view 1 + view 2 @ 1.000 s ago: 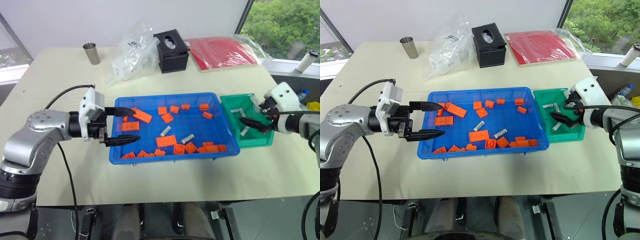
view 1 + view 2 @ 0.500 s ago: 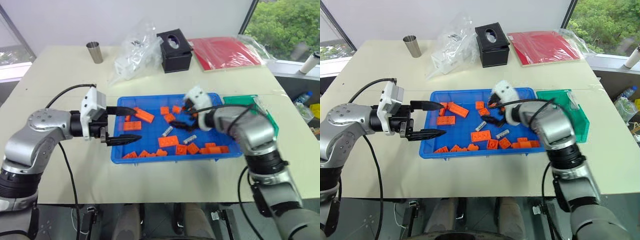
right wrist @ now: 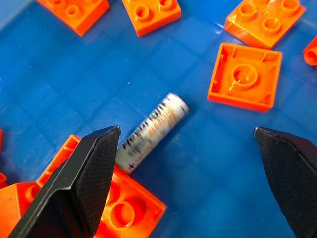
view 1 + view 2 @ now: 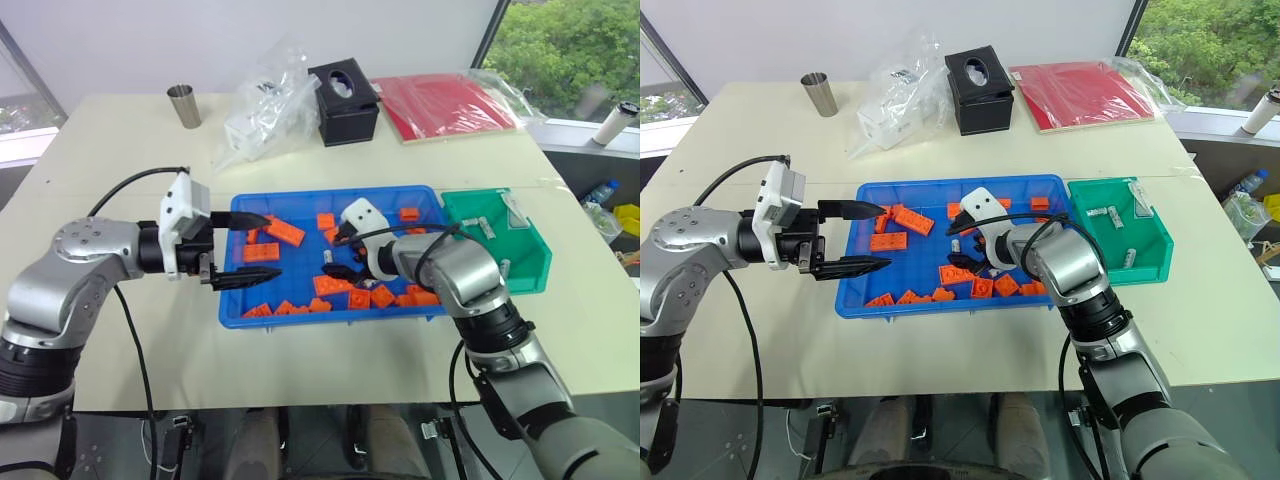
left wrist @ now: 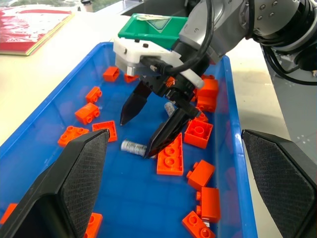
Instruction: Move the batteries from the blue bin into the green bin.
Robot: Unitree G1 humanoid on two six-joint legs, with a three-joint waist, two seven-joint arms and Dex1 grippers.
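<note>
Head view, left eye: blue bin [image 4: 300,312] at table centre, orange bricks [image 4: 285,233] scattered across its gridded floor. Green bin [image 4: 527,262] touches the blue bin's rim at 3 o'clock; a few batteries [image 4: 484,229] lie inside it. Left gripper [image 4: 248,248] sits at the blue bin's 9 o'clock edge, fingers spread wide and level, nothing between them. Right gripper [image 4: 340,254] is low over the bin's middle, fingers parted, tips pointing down, not holding anything. At 12 o'clock beyond the bin: black tissue box [image 4: 343,101], clear plastic bag [image 4: 266,103], metal cup [image 4: 183,106], red folder [image 4: 446,104].

Head view, right eye: same layout.

Left wrist view: across the blue floor the right gripper's two black fingers [image 5: 133,104] straddle a battery [image 5: 132,147] lying flat, one fingertip just beside its end. A large orange brick [image 5: 170,158] lies just beside that battery.

Right wrist view: the battery [image 3: 152,132] lies diagonally on the blue floor between the open fingers, one end touching an orange brick at 7 o'clock. Whether a finger touches it, I cannot tell.
</note>
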